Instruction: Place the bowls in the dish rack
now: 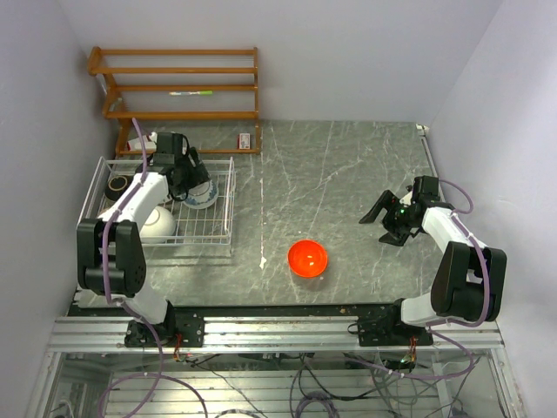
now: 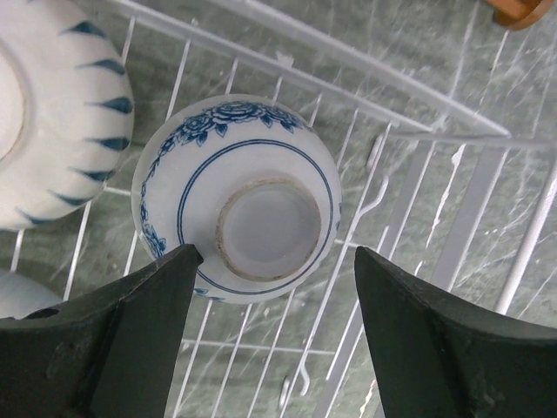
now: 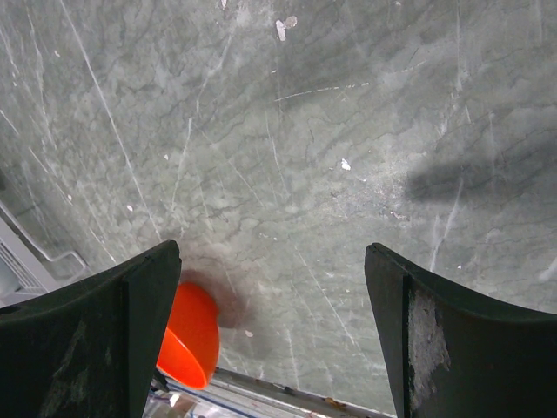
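**Left of the overhead view.** The white wire-grid dish rack [image 1: 209,233] holds a glossy black bowl [image 1: 117,185], a plain white bowl [image 1: 157,223] and a blue-and-white patterned bowl [image 1: 203,194].
- The left gripper [image 1: 191,177] hangs over the patterned bowl, jaws apart, holding nothing.
- In the wrist view that bowl lies upside down on the rack wires, foot ring up. One finger [image 2: 148,322] is at its rim; I cannot tell whether it touches.
- Risk: a slanted lift-off could catch the rim and slide the bowl into the white bowl with blue dashes [image 2: 52,113] just beside it.

**Lower centre.** The bright orange-red round bowl [image 1: 307,258] sits upright on the grey marble table [image 1: 348,165], well apart from the rack. It is not yet loaded.

**Right.** The right gripper [image 1: 389,216] has its jaws wide apart and is empty, off to the orange bowl's side.
- Risk: the bowl's wall is glossy and curved, so an off-centre pinch could squirt it away.
- Risk: a low carry could strike the rack's raised wall.
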You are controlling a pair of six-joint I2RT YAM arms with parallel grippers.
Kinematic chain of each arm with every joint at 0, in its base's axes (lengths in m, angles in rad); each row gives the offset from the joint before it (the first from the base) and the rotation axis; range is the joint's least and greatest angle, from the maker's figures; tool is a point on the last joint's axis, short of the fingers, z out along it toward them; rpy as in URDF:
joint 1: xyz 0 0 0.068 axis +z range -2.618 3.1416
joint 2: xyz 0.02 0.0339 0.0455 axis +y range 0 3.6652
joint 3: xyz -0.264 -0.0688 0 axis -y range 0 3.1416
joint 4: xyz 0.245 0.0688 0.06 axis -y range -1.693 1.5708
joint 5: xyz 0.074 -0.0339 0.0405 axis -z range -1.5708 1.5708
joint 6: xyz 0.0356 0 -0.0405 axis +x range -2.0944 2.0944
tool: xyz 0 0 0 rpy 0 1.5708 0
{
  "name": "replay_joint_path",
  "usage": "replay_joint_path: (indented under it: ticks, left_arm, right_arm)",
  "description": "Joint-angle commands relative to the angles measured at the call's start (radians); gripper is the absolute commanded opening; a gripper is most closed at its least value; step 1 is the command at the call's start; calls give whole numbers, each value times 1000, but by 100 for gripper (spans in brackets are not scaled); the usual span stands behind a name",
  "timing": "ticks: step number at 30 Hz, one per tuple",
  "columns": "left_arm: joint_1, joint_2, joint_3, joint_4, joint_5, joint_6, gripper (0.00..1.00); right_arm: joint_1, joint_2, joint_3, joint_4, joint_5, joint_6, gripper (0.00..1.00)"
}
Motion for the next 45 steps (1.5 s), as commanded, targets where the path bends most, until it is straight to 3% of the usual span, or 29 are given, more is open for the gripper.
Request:
replay_joint_path:
  ticks: [1,12,14,17,26,30,34,42,45]
  left_arm:
    - [-13,37,-3,127,30,-26,84]
    - [-15,71,25,216,40,-16,85]
    - [-15,73,46,173,33,-15,86]
    - [-18,47,68,87,-1,1,100]
    - [-58,-191,112,-107,20,131,99]
    - [-210,-298,92,-92,5,148,99]
    - [-469,-320,77,-63,-62,175,100]
    - [-896,-129,125,-47,-24,332,95]
    - [-982,-21,168,-24,13,361,93]
  right_arm:
    - [0,9,20,-11,14,-13,87]
    - [0,4,10,-10,13,-15,87]
    - [0,4,12,-11,13,-15,87]
    - [0,0,10,-11,16,-17,87]
    - [0,4,3,1,9,-9,87]
    - [-1,19,35,-10,22,-12,87]
    - [-1,32,54,-7,15,-2,87]
    - [-1,23,38,-2,14,6,87]
    - [-2,13,27,2,12,13,87]
